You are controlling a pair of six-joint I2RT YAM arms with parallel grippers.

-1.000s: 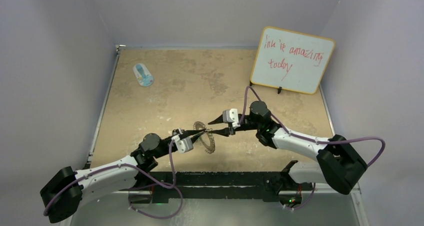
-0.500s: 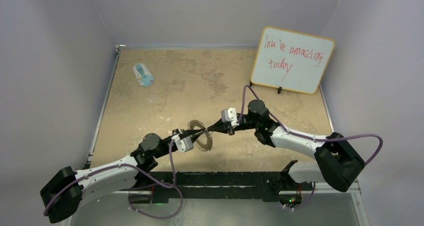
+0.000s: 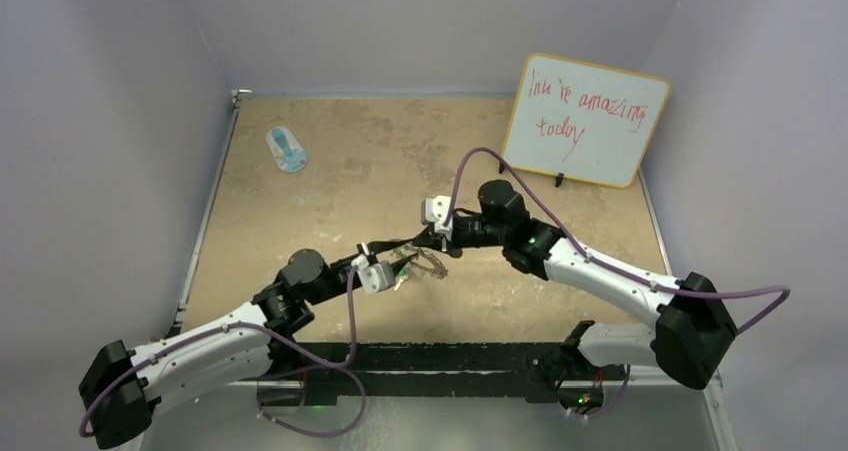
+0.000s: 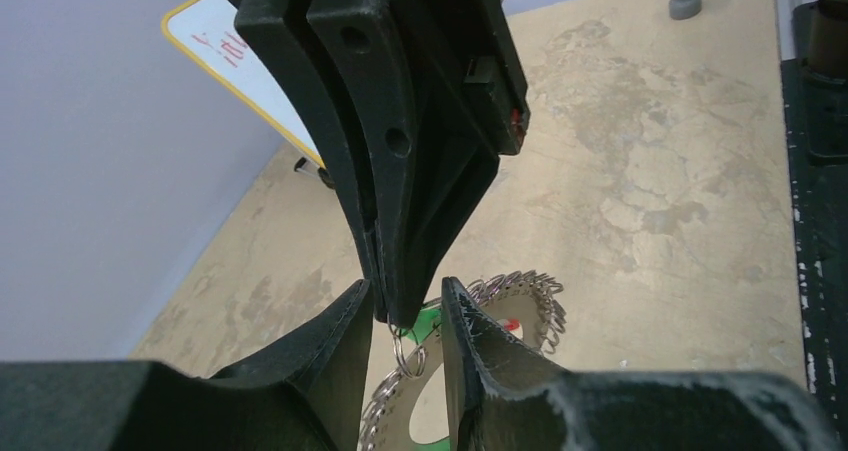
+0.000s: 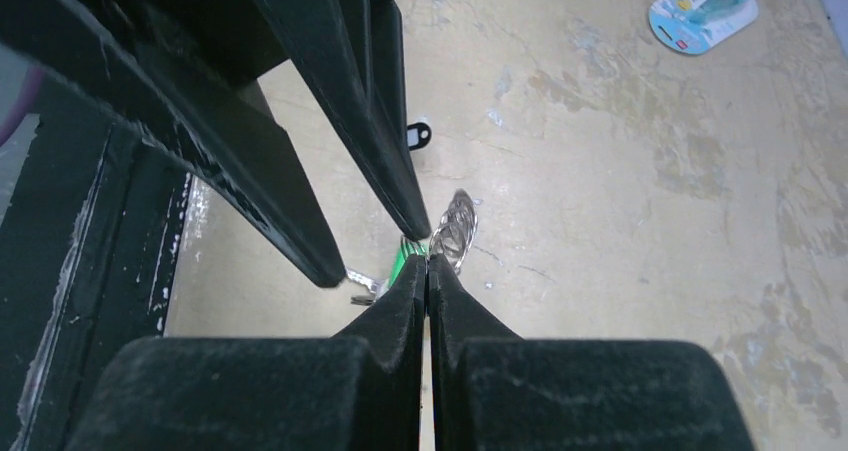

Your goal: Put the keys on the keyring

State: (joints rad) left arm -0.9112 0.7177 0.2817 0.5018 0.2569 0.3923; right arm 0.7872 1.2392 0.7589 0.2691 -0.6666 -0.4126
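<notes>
The keyring (image 4: 520, 296), a flat silver disc edged with wire loops, hangs from one small loop (image 4: 408, 353). My right gripper (image 5: 428, 263) is shut on that loop. In the top view the keyring (image 3: 425, 266) hangs over the table between both arms. My left gripper (image 4: 405, 289) is open, its fingers straddling the right gripper's tips without holding anything. A green tag (image 5: 405, 259) with its silver key (image 5: 364, 288) dangles just under the ring. Beneath the ring a red tag (image 4: 512, 324) shows. A black tag (image 5: 418, 134) lies apart on the table.
A blue-and-white oval object (image 3: 287, 149) lies at the far left of the table. A whiteboard (image 3: 585, 119) with red writing leans at the back right. A black frame (image 3: 450, 356) runs along the near edge by the arm bases.
My right gripper has shut on a wire loop and turned a little. My left gripper has opened and let go. The keyring has passed from my left gripper to my right, still hanging in the air.
</notes>
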